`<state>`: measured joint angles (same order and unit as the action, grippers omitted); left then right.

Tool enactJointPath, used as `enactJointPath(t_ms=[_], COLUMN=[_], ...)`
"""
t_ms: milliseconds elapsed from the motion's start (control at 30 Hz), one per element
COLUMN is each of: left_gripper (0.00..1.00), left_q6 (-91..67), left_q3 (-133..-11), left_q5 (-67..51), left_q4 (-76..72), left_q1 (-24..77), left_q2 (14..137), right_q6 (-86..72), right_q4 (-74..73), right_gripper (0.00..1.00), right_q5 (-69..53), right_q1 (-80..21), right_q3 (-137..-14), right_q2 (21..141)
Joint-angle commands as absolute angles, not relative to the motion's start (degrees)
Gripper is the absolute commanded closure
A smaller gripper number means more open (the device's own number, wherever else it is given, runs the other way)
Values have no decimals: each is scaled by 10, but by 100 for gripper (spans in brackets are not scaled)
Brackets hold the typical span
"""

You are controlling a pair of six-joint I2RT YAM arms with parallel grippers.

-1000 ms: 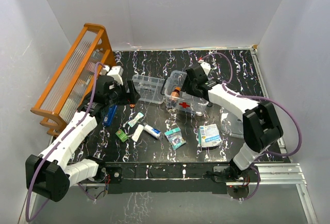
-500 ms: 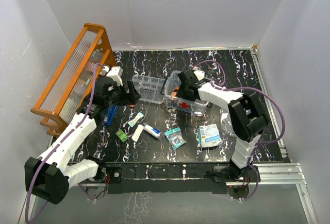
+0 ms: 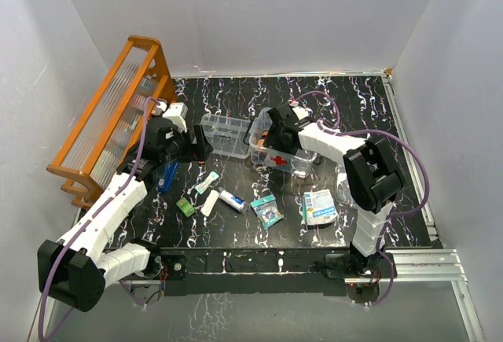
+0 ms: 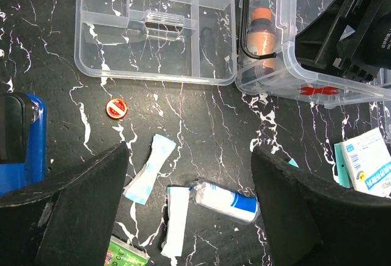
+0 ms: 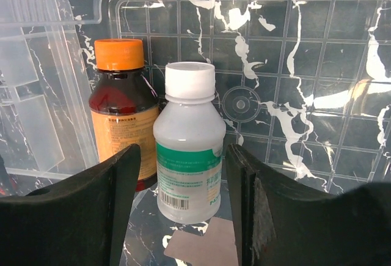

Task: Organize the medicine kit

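Note:
The medicine kit (image 3: 292, 161), a clear box with a red cross, stands mid-table without its lid. My right gripper (image 3: 269, 133) reaches into it from the right. In the right wrist view a white-capped bottle (image 5: 186, 113) stands upright on the kit floor (image 5: 305, 64) beside an orange-capped brown bottle (image 5: 119, 119). The right gripper (image 5: 183, 153) is open around the white bottle, with a gap showing on the left side. My left gripper (image 4: 190, 156) hovers open and empty above loose items on the table, left of the kit (image 4: 317, 82).
A clear divided tray (image 3: 226, 134) lies left of the kit, and an orange rack (image 3: 110, 118) stands at far left. Below the left gripper lie a blue-white roll (image 4: 226, 200), sachets (image 4: 149, 168) and a red cap (image 4: 116, 108). A blue object (image 3: 167, 175) lies at the left and a white box (image 3: 319, 206) at the right.
The right arm has swung left and reached deeper into the kit, and its jaws have spread away from the white bottle. The left arm has barely moved.

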<state>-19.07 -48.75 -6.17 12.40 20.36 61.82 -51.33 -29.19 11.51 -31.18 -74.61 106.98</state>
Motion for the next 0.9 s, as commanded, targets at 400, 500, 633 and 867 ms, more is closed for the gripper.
enactJointPath(t_ms=[400,500,633,867], left_gripper=[20,20,20,20], left_q6=[-179,-179,-179,-178], left_q3=[-501,-500,-501,-501], left_q5=[-55,-56,-55,-54], left_q4=[128,129,130,132], left_q1=[204,203,204,204], left_q2=[621,623,624,625], right_q6=[-497,-496,-502,-511], right_q4=[-254,-244,-230,-191], right_gripper=[35,29,30,31], right_q5=[150,166,178,178], right_q1=[-316,-316,-316,-318], right_q3=[-782,-782,-782,-771], right_q2=[1053,1059,1075,1081])
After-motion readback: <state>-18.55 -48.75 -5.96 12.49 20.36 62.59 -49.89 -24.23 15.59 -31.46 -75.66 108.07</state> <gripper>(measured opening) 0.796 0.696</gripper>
